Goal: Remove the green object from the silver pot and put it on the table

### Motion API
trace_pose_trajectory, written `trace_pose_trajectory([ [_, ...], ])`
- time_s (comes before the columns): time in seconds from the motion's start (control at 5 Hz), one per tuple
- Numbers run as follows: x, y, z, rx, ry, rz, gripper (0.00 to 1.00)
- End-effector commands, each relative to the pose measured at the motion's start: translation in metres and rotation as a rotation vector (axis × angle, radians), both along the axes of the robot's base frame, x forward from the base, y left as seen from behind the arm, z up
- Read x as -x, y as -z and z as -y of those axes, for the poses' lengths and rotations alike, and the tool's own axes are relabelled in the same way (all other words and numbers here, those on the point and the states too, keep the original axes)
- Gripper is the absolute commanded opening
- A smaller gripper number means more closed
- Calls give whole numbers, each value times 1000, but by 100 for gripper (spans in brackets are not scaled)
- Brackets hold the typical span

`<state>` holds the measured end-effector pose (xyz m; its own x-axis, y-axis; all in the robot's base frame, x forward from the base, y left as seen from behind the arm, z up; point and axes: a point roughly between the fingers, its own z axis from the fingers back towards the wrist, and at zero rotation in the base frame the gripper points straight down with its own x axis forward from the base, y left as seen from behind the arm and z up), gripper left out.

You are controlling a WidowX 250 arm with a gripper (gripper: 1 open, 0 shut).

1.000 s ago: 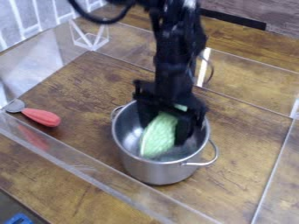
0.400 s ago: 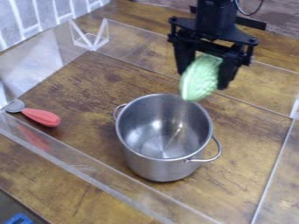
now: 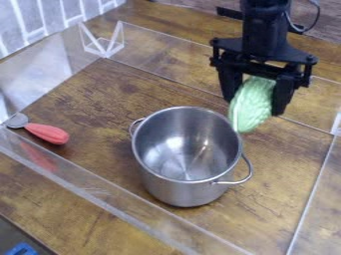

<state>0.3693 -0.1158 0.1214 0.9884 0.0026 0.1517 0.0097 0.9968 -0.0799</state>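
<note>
My gripper (image 3: pixel 253 100) is shut on the green object (image 3: pixel 249 106), a light green bumpy oval that hangs upright between the black fingers. It is held in the air to the right of and behind the silver pot (image 3: pixel 188 154), above the table (image 3: pixel 94 110). The pot stands upright near the middle of the dark wood planks and its inside looks empty and shiny.
A small red-handled tool (image 3: pixel 40 131) lies at the left by the clear acrylic wall (image 3: pixel 54 60). Another acrylic wall runs along the front edge (image 3: pixel 120 214). A clear folded stand (image 3: pixel 99 40) sits at the back left.
The gripper lifted the green object out of the pot, then moved it to the right and a little lower. The pot stayed in place.
</note>
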Motion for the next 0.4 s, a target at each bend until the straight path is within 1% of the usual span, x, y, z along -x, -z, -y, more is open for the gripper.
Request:
trace_pose_trajectory([
  [0.0, 3, -14, 11, 39, 8, 51, 0],
  [0.2, 3, -8, 16, 65, 1, 57, 0],
])
